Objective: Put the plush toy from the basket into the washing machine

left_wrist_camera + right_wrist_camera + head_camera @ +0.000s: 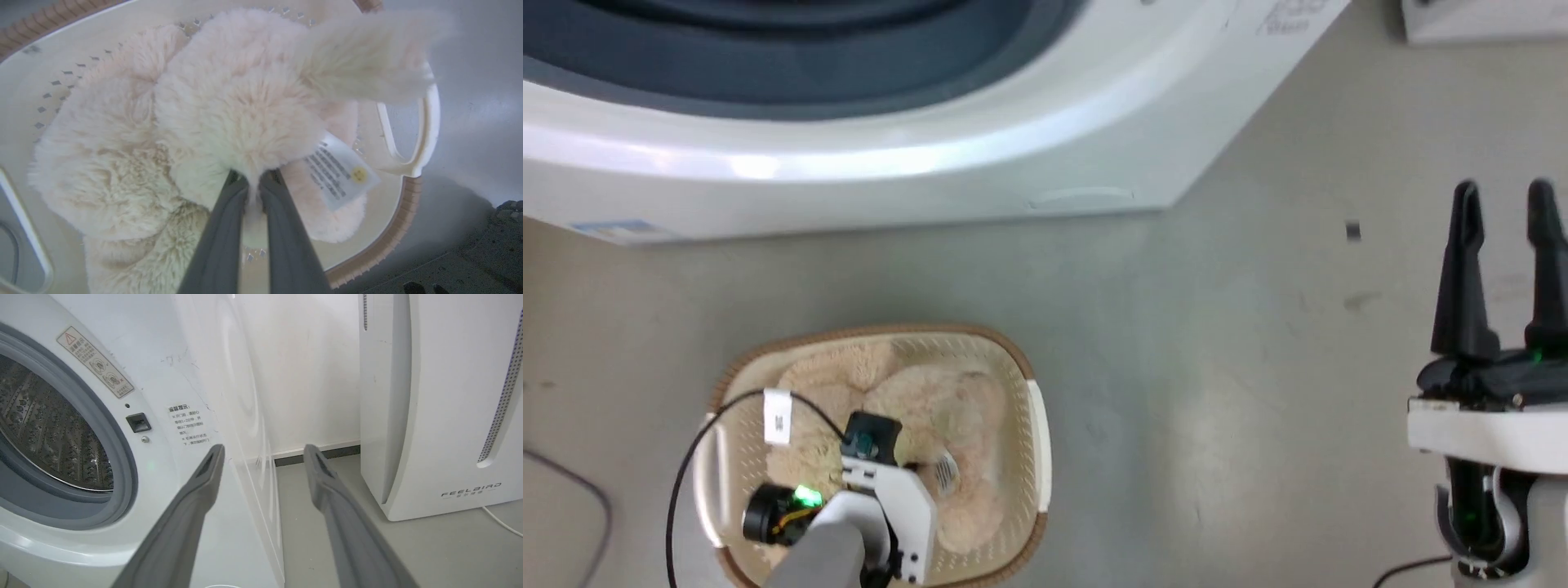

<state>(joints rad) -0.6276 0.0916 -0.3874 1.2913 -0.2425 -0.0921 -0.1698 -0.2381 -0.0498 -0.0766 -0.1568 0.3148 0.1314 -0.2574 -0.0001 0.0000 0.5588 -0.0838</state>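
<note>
The left pincer [253,181] is almost closed on a fur tuft of the large fluffy cream plush toy [229,106], which lies at its tips inside the cream perforated plastic basket [410,204]. The toy is soft and light, I think; a limb gives a safer hold. The right pincer [263,451] is open, empty.

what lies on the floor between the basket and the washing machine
Nothing. In the head view only a strip of bare grey floor runs between the basket and the washing machine.
</note>
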